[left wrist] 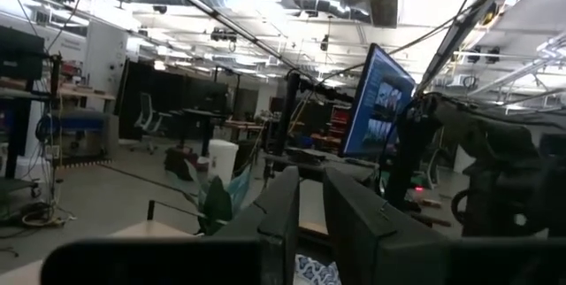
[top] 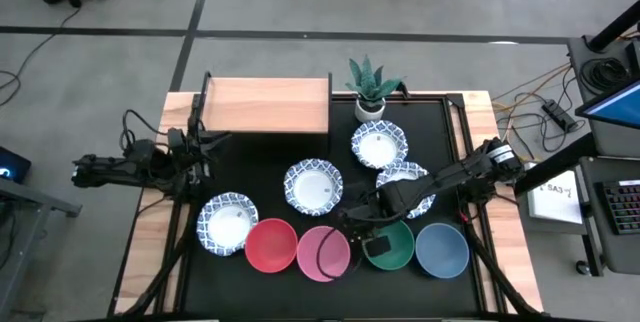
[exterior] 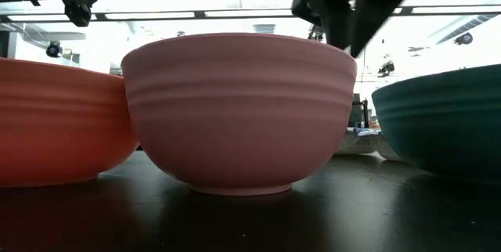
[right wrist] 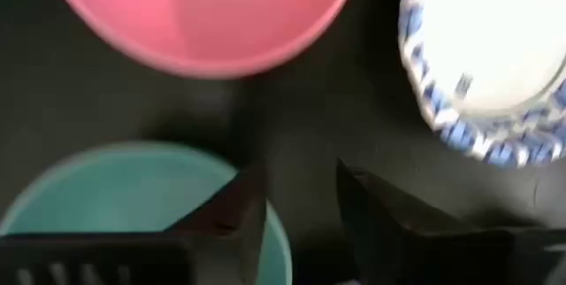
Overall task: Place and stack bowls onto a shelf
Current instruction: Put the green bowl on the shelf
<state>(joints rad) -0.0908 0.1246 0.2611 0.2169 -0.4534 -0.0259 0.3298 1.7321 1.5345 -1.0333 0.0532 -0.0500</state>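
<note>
Over the green bowl (top: 392,244) — right gripper (top: 372,234), seemingly parted.

High cam is looking straight down on table (top: 250,292); low cam is sitting at tabletop level, v. close to pink bowl (exterior: 239,111), also showing in high and right wrist views.
</note>
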